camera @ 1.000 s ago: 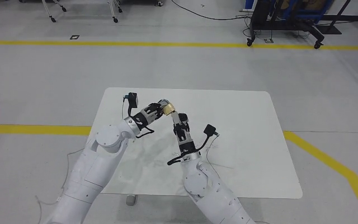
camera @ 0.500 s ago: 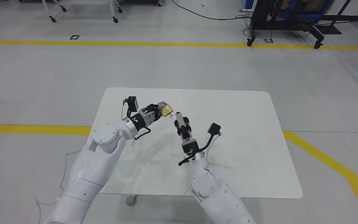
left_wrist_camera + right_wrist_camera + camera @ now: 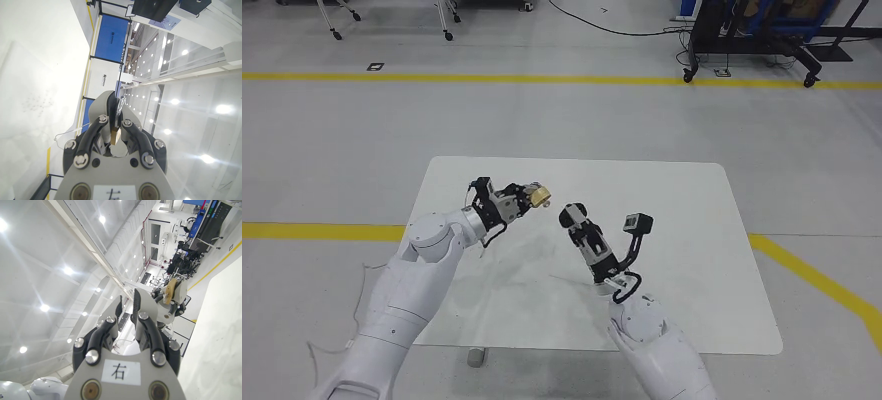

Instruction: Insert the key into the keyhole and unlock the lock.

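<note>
Closest to me, my right gripper (image 3: 128, 298) hangs above the table (image 3: 682, 200) with its fingers apart and nothing between them. Seen from above, those fingers point away from my body and a little toward my left side. That way lies the lock (image 3: 170, 290), near the tips but not touching them. My left gripper (image 3: 525, 194) is clamped tight on a thin part of the lock, with the brass body outside the grip of the left fingers. A bright metal loop shows up near their tips in the left wrist view. The lock's long axis runs across toward my right hand, not down at the table. I cannot tell which end carries the keyhole, or whether the small pale piece on the brass is the key. I judge that my free right hand must line up with that axis before closing in.
</note>
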Available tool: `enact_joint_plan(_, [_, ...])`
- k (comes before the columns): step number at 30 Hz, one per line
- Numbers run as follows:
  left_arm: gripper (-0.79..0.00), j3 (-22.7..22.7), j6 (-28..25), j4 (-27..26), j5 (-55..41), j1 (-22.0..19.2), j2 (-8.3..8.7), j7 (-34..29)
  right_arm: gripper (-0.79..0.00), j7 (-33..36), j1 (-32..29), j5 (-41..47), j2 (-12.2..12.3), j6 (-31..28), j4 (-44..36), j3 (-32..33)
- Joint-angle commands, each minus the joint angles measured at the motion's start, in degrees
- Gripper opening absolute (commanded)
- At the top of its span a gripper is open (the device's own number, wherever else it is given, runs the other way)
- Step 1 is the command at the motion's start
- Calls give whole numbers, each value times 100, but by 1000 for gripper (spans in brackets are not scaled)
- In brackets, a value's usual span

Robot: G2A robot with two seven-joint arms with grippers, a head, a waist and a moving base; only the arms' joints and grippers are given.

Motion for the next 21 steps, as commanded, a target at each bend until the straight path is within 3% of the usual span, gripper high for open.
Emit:
enact_joint_plan(1, [-785, 2, 30, 75, -101, -32, -9, -140, -785, -33, 137, -94, -16, -30, 185, -62])
enact_joint_plan(7, [-785, 20, -9, 171, -170, -76, -27, -335, -785, -408, 436, -616, -77, -255, 695, -248])
enact_joint_plan(21, [-785, -4, -123, 129, -56, -59, -27, -487, -785, -920, 818, -747, -198, -18, 1256, -455])
